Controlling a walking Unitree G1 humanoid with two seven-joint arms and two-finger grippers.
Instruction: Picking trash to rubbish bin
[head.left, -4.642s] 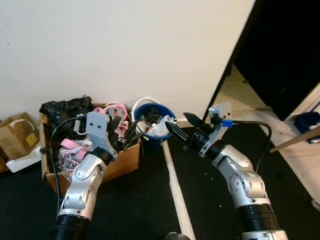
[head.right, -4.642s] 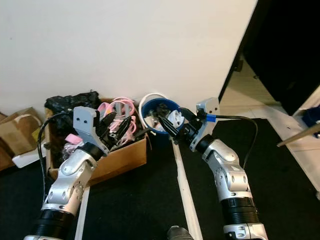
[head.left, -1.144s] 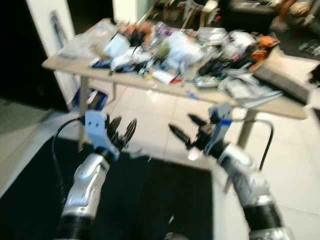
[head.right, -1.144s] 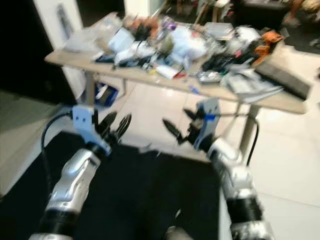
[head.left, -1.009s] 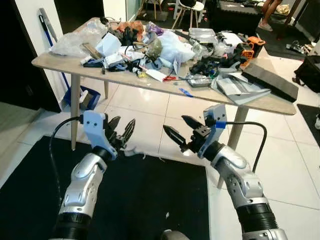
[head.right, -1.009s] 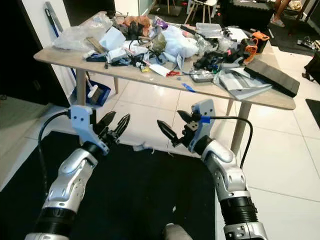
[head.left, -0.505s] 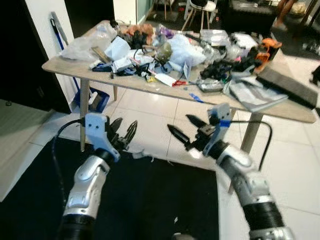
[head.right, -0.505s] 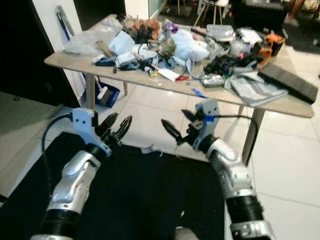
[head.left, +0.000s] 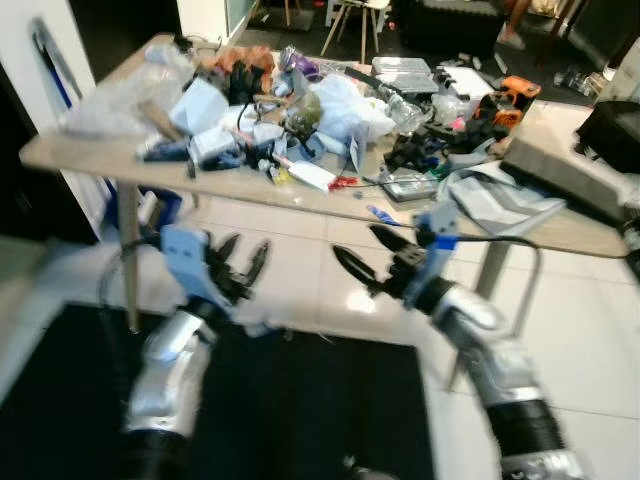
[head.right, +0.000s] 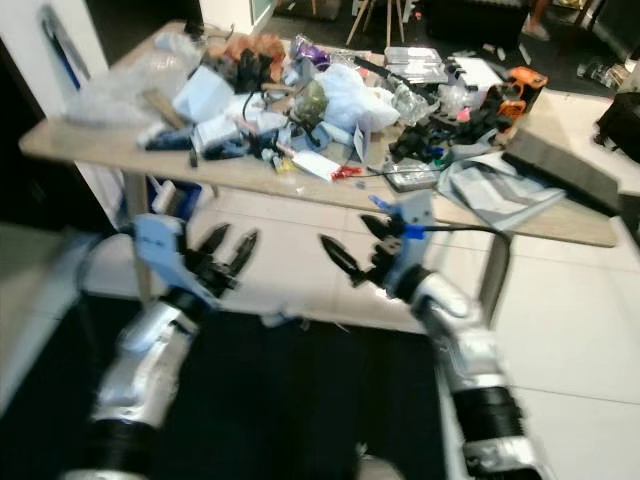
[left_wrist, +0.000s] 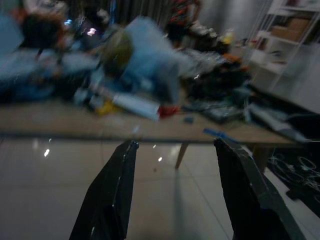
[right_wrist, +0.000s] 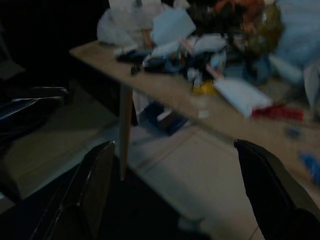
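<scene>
Both arms raised in front of the counter (head.left: 90, 160). Left end effector (head.left: 243, 262) fingers spread, nothing held. Right end effector (head.left: 365, 252) fingers wide apart, nothing held. Trash pile (head.left: 300, 110) sits on the counter top, well beyond both end effectors. Head views blurred.

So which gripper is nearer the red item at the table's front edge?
Right. The right gripper hangs open just below the red item; the left gripper, also open, is further off to its left.
</scene>
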